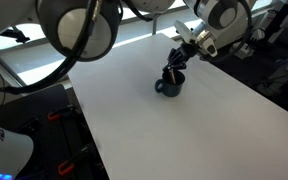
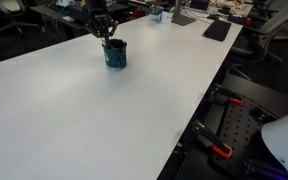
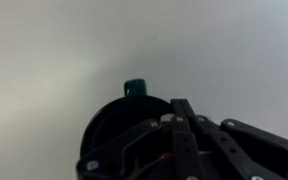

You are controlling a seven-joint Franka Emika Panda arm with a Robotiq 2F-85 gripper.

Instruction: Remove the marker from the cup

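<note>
One light, stiff, slippery marker [image 1: 172, 71] stands in the cup [image 1: 170, 87] on the white table [image 1: 184, 130], likely best pinched near its top, with the gripper [image 2: 105, 36] just above; its jaws are shut.

A wide, plain white tabletop [image 1: 184, 130] [image 2: 84, 110] carries a squat dark teal cup [image 1: 169, 86] [image 2: 115, 55] with a side handle. The cup stands upright toward 11 o'clock of the surface in an exterior view. Near the far edge, at about 1 o'clock, lies a flat black rectangular slab [image 2: 216, 30]. In the wrist view the cup's [image 3: 109, 125] handle points to 12 o'clock.
</note>
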